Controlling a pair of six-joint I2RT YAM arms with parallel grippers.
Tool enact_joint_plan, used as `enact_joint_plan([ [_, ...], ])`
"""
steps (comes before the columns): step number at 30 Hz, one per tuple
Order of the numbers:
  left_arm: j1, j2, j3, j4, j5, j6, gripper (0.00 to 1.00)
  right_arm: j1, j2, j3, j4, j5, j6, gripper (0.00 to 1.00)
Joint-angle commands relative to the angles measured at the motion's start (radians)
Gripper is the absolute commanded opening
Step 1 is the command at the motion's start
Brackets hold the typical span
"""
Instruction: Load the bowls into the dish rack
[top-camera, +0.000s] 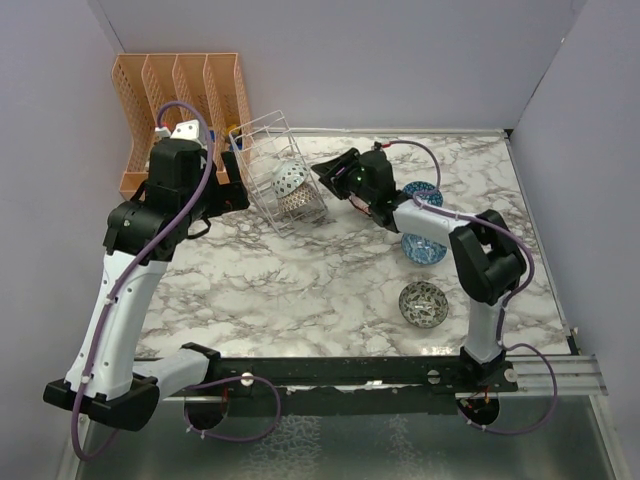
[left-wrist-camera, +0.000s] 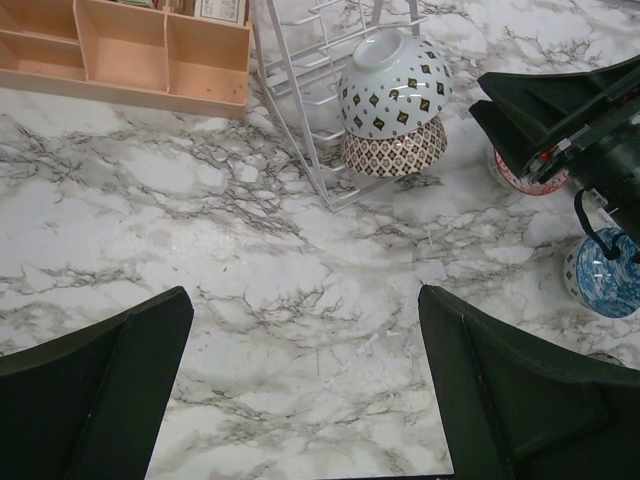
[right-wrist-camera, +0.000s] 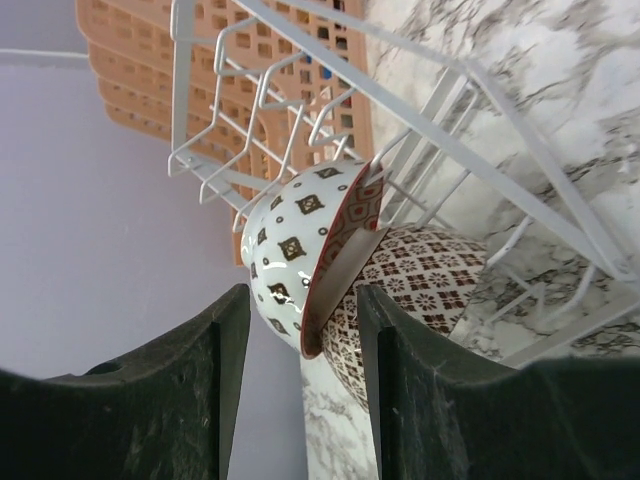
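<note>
Lab test cell: plain lilac walls (top-camera: 400, 60), marble-print table (top-camera: 300, 290), 2 robot arms (top-camera: 115, 310) bolted on rail (top-camera: 380, 372).

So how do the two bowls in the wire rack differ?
The upper bowl is white outside with sparse dark diamonds; the lower bowl is covered in a dense brown pattern. The upper bowl shows a red inside; the lower bowl's inside is hidden. Both are round, similar in size, and lie tipped in the rack.

Lavender walls (top-camera: 400, 60) enclose white grey-veined marble tabletop (top-camera: 300, 300); even, diffuse light.
</note>
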Motion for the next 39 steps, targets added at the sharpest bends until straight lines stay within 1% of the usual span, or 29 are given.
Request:
enact_joint_plan([
  [1, -0.005, 0.009, 0.037, 0.002, -0.014, 0.012, 0.99, 0.004, 0.056, 0.024, 0.173, -0.140, 0.071, 0.47],
  [10, -0.005, 0.024, 0.042, 0.004, -0.020, 0.014, 0.99, 0.003, 0.127, 0.032, 0.268, -0.182, 0.180, 0.47],
  [13, -0.005, 0.027, 0.041, 0.004, -0.021, 0.013, 0.99, 0.003, 0.153, 0.041, 0.313, -0.197, 0.210, 0.45],
  [21, -0.005, 0.028, 0.042, 0.007, -0.022, 0.017, 0.99, 0.003, 0.184, 0.081, 0.307, -0.204, 0.217, 0.43],
  [29, -0.005, 0.028, 0.043, 0.010, -0.019, 0.017, 0.99, 0.003, 0.227, 0.120, 0.350, -0.225, 0.246, 0.36],
  [36, -0.005, 0.028, 0.041, 0.009, -0.024, 0.019, 0.99, 0.003, 0.245, 0.136, 0.337, -0.231, 0.251, 0.35],
  [37, -0.005, 0.028, 0.042, 0.009, -0.024, 0.019, 0.99, 0.003, 0.248, 0.138, 0.341, -0.232, 0.253, 0.34],
  [39, -0.004, 0.029, 0.040, 0.010, -0.024, 0.018, 0.99, 0.003, 0.256, 0.142, 0.352, -0.236, 0.256, 0.27],
])
